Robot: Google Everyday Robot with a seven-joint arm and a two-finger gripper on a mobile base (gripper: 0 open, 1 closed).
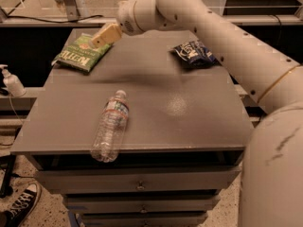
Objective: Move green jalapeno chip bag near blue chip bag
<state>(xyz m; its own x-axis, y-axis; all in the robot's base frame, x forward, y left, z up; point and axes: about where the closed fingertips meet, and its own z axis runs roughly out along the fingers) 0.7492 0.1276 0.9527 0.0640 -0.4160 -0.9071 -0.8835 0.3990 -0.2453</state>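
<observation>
The green jalapeno chip bag (83,55) lies flat at the table's far left corner. The blue chip bag (194,53) lies wrinkled at the far right of the table. My gripper (103,36) hangs just above the green bag's right end, its tan fingers pointing left and down over it. My white arm reaches in from the right, over the table's right side, passing close to the blue bag.
A clear plastic water bottle (111,125) lies on its side near the front edge of the grey table (189,122). Drawers sit under the tabletop. A spray bottle (11,81) stands off the left side, and a shoe (19,207) shows at the lower left.
</observation>
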